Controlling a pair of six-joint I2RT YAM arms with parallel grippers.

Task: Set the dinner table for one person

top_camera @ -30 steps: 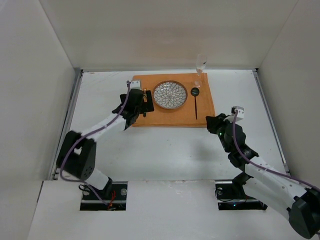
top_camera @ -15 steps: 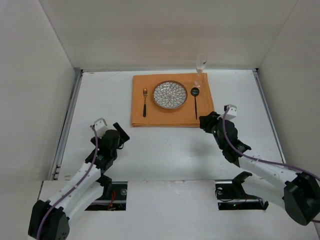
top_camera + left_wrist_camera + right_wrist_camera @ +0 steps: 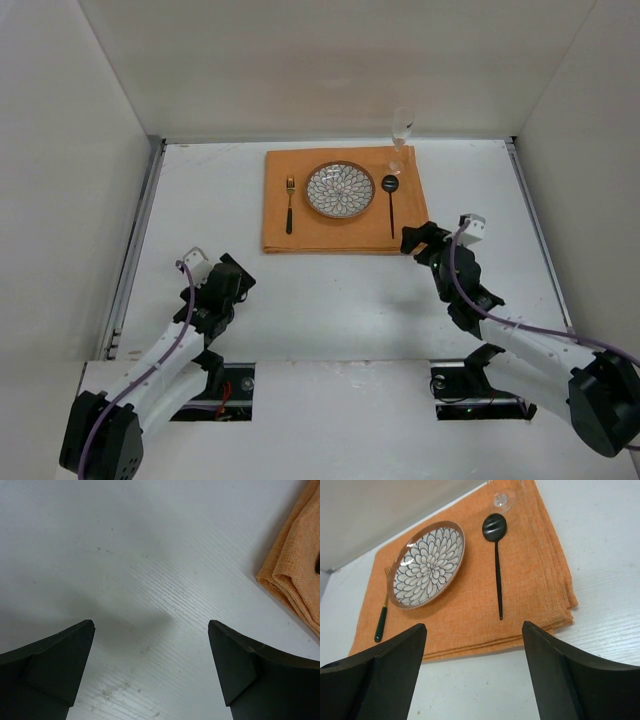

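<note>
Wide white matte worktop (image 3: 330,300), flat and rectangular, filling the floor of a white-walled enclosure, with a thin grey rail (image 3: 135,250) along the left edge and another along the right. At the far middle of it, an orange cloth (image 3: 345,228), folded in layers, lying flat. At the cloth's centre, a round plate (image 3: 340,189) with a dark petal pattern and a brownish rim. Just left of the plate, a fork (image 3: 290,205) with gold tines and a dark handle, tines toward the far wall. Just right of the plate, a black spoon (image 3: 391,205), bowl toward the far wall, thin handle toward the arms. At the cloth's far right corner, a clear stemmed glass (image 3: 402,130), upright, foot just beyond the spoon's bowl. Left pincer (image 3: 150,630) spread to its full width, nothing between the two dark fingers, nothing gripped; low over bare worktop at the near left, well apart from the place setting, only the near left corner of the cloth at the right edge of its wrist view. Contact with the surface: cannot tell. Right pincer (image 3: 472,630) likewise wide apart, gripping nothing, poised just beside the near right corner of the cloth and aimed at the setting, with plate, spoon and the foot of the glass ahead of its fingers, the fork off to the left. No touch on cloth or cutlery seen in either view.
</note>
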